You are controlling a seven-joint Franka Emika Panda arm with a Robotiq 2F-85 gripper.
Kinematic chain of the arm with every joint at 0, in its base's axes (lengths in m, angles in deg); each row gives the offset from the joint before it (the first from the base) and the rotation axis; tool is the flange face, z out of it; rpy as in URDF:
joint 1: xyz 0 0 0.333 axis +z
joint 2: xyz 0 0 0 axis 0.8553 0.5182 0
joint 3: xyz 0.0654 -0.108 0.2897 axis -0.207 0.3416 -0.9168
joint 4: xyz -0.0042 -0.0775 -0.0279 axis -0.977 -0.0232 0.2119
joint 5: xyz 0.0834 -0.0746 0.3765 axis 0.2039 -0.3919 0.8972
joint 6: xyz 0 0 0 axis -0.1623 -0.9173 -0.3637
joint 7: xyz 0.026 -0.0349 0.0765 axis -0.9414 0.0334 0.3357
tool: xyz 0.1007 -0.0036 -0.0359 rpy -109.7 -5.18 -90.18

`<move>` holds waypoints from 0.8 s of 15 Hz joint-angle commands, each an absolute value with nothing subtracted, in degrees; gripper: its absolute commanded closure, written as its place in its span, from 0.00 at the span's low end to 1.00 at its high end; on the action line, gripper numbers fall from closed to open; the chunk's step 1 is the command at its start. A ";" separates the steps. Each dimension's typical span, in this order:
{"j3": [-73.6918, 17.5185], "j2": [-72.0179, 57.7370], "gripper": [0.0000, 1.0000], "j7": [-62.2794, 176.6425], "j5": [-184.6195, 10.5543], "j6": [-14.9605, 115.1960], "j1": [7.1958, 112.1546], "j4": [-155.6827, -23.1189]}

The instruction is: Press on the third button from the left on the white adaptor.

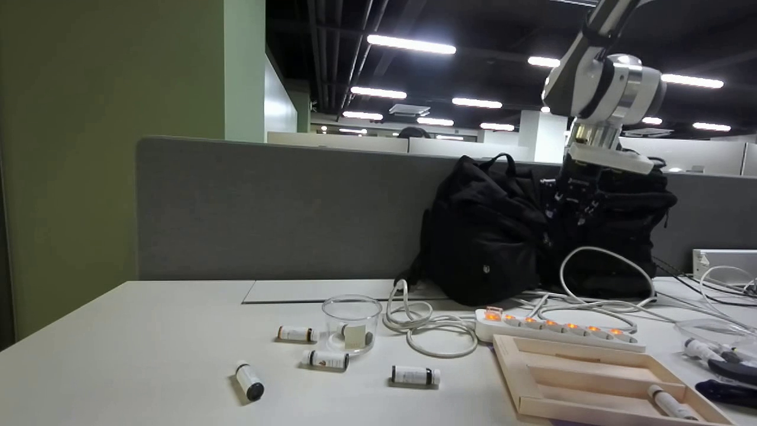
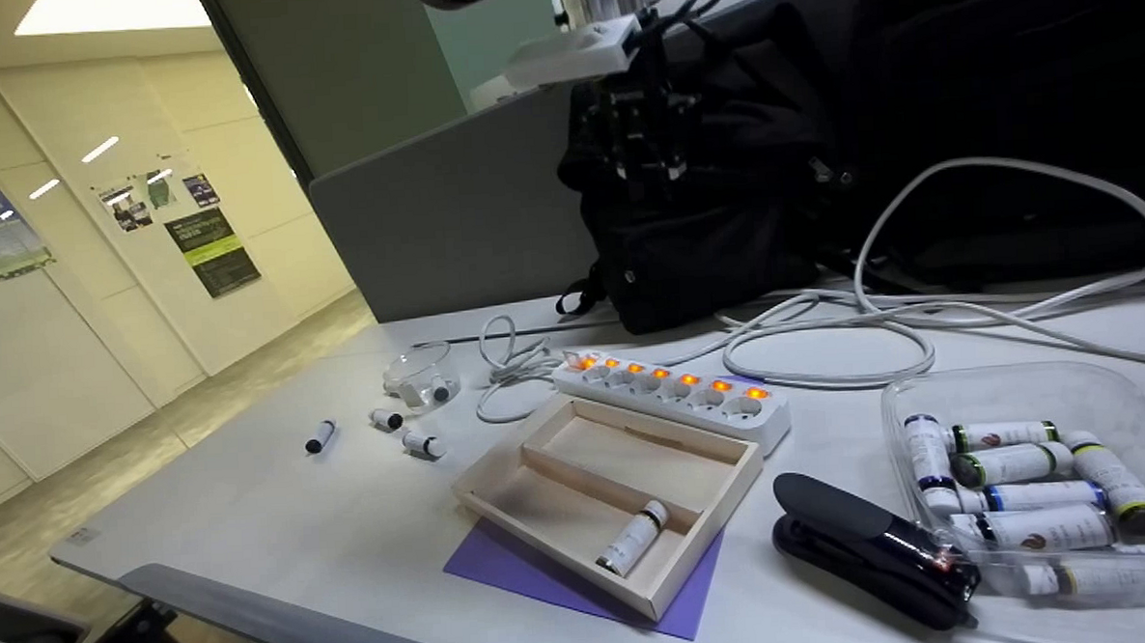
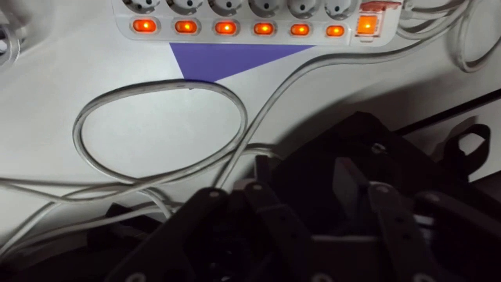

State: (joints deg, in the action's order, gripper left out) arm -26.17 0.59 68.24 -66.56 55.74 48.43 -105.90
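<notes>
White adaptor lies across the top of the wrist view, its long axis running nearly level from side to side. The end effector sits right of centre in the lower half of that frame, its fingers spread and nothing to be seen between them. Looped cable lies on the table between the two. The coming move seems to turn on that offset — toward the top of the wrist view and down, since both exterior views show the end effector high over the table, well apart from the adaptor. One arm only, so no choice of side.

In an exterior view the adaptor lies lower right, just behind the wooden frame, slanting down to the right. Its end with the larger switch points right in the wrist view but left in both exterior views — so "third from the left" among the lit buttons depends on the view. Bringing the fingers together would likely make a neater pressing tip.
</notes>
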 commanded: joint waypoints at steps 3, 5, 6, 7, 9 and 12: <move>-25.86 6.35 0.97 62.67 -67.26 54.10 46.90 -104.21; -27.15 5.82 0.85 66.23 -67.09 55.66 46.17 -105.61; -27.25 6.09 0.93 66.38 -67.10 55.81 46.11 -105.61; -27.30 6.09 0.98 66.41 -67.09 55.82 46.11 -105.61; -27.42 5.94 0.99 66.43 -67.07 55.82 46.16 -105.60; -27.43 5.91 0.99 66.44 -67.06 55.82 46.15 -105.60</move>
State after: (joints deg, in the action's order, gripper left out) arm -26.58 5.96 66.89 -66.36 55.85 46.98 -105.66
